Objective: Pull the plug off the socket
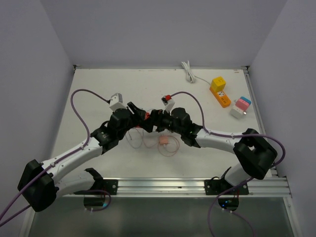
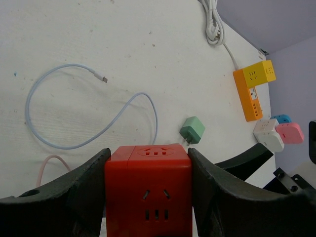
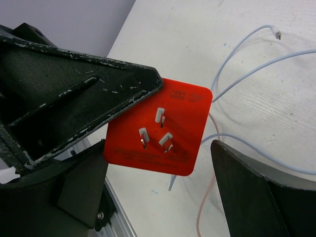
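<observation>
A red cube socket (image 2: 148, 192) is clamped between the fingers of my left gripper (image 2: 148, 152), which is shut on its two sides and holds it above the table. Its pronged face (image 3: 160, 126) shows in the right wrist view. My right gripper (image 3: 160, 147) stands open there, one finger on each side of the cube and neither touching it. The green plug (image 2: 192, 130) lies on the table beyond the cube, prongs bare, apart from the socket. A pale blue cable (image 2: 89, 140) lies apart from it. In the top view both grippers meet at the cube (image 1: 146, 115).
A yellow power strip (image 1: 220, 92) and a white, pink and blue cube socket (image 1: 240, 107) sit at the back right. A white cord (image 1: 188, 71) lies by the back wall. A pink plug with a looped cable (image 1: 163, 141) lies near the arms.
</observation>
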You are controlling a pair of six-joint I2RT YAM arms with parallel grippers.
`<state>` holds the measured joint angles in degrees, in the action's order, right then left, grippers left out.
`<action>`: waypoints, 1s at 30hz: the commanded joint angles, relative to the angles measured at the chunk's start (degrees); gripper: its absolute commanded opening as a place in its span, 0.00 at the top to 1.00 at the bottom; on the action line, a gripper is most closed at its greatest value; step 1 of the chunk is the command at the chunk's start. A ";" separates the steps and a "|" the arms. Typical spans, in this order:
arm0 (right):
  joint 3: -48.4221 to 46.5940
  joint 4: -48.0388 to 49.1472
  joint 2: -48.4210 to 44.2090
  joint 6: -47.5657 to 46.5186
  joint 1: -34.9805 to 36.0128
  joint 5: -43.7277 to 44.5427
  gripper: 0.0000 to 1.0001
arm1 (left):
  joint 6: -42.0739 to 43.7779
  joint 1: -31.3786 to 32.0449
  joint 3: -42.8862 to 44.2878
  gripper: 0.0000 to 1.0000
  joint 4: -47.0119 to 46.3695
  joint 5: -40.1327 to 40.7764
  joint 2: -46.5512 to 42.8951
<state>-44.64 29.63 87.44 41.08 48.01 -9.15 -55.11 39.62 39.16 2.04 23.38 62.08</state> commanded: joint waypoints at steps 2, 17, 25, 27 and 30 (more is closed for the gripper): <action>-2.90 4.91 1.06 -1.26 0.42 2.56 0.15 | -2.98 1.08 2.06 1.00 -2.92 1.94 -1.35; -1.32 5.01 -0.51 -3.81 0.33 7.65 0.76 | -3.95 3.19 -2.33 0.98 -6.61 3.08 -4.34; 0.17 -0.52 -4.03 -8.99 0.33 7.66 1.00 | 0.79 3.27 -4.09 0.45 -6.00 4.13 -9.34; 0.08 -1.93 -5.17 -10.49 0.16 6.78 1.00 | 3.42 3.19 -3.83 0.33 -4.95 4.22 -10.22; -0.71 -5.97 -6.84 -14.70 -0.46 4.93 1.00 | 7.64 3.10 -3.30 0.15 -2.67 5.10 -12.60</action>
<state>-44.88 26.96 83.83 31.88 49.15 -6.72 -53.12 42.61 35.22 -0.27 26.46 52.56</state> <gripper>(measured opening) 0.659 0.832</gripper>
